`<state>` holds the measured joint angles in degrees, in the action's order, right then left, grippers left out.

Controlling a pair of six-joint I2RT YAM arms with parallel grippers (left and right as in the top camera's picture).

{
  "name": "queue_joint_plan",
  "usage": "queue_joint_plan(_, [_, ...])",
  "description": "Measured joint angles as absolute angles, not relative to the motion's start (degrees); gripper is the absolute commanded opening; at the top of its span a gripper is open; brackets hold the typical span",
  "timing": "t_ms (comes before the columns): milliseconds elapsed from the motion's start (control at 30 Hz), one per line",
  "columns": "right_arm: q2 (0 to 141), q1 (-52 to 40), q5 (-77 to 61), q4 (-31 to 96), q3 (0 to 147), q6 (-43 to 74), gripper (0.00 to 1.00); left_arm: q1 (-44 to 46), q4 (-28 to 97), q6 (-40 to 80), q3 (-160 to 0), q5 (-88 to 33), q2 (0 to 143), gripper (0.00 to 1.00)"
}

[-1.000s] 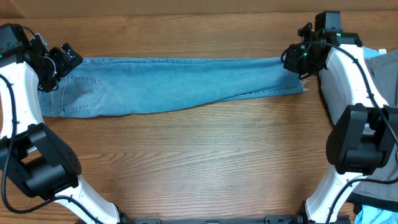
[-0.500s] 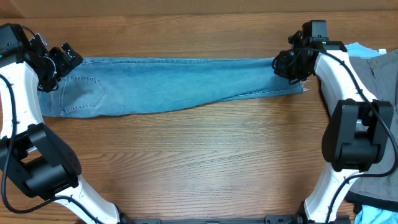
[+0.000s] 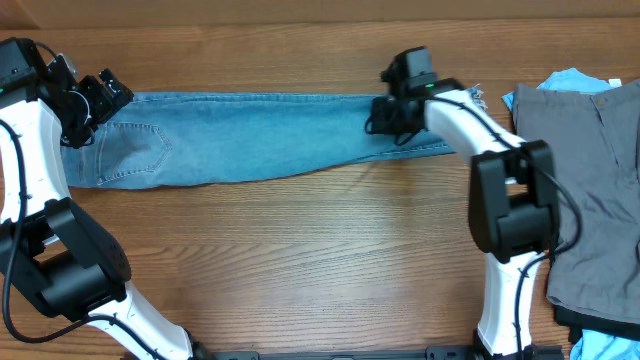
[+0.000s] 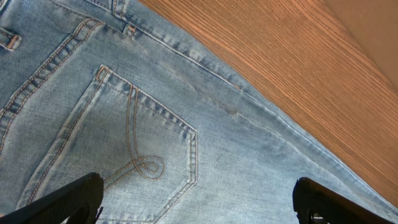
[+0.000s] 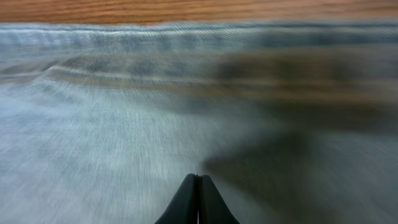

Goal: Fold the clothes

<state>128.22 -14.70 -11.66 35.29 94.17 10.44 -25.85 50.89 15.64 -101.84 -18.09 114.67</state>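
The light-blue jeans (image 3: 260, 135) lie stretched across the far part of the table, waist at the left. My left gripper (image 3: 88, 108) is open above the waist end. In the left wrist view its fingers (image 4: 198, 186) straddle the denim next to a stitched back pocket (image 4: 124, 143), holding nothing. My right gripper (image 3: 396, 116) is shut and sits over the leg end of the jeans. In the right wrist view the shut fingertips (image 5: 199, 180) are pressed together over blurred denim (image 5: 112, 124). The hem is partly hidden under the arm.
Grey trousers (image 3: 590, 200) lie spread at the table's right edge. A bright-blue garment (image 3: 565, 80) shows behind them and again at the bottom right corner (image 3: 610, 345). Bare wooden table (image 3: 300, 260) fills the front half.
My right gripper has moved well to the left along the jeans, and the right end of the jeans has stayed where it was. The left arm has not moved.
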Motion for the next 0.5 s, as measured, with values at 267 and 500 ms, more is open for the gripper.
queue_joint_plan(267, [131.22,-18.06,-0.51,17.96,94.08,11.14,0.04,-25.85,51.05,15.64,-101.84,-18.09,114.67,1.00])
queue_joint_plan(500, [131.28,-17.39,5.45,14.15,94.08,11.84,0.04,-25.85,51.03,15.64,-101.84,-18.09,114.67,1.00])
